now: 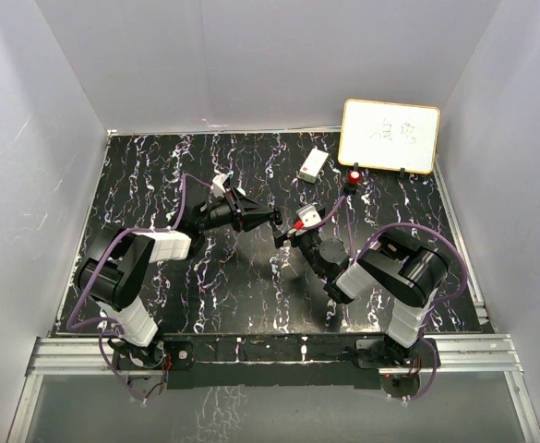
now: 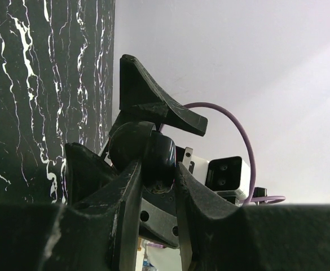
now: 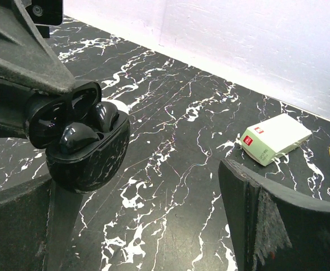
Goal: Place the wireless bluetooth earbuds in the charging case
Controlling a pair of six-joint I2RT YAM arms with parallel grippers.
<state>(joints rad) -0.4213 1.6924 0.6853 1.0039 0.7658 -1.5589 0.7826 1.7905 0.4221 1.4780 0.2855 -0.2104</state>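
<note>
item: glossy black rounded charging case, lid open, upper left of the right wrist view; two black stubby earbuds sit in its wells. probably held so to show its open mouth to the other tool.
left gripper: clenched on the case, reaching level from lower left to centre of the top view.
right gripper: released, spread wide, grasping nothing, just beside the case, folded back toward lower right.

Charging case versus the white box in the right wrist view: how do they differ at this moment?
The charging case is black and rounded; the white box is pale and straight-edged. The charging case is clamped in the left gripper, while the white box lies on the table, untouched. The charging case stands open with black earbuds seated inside; the white box looks closed.
</note>
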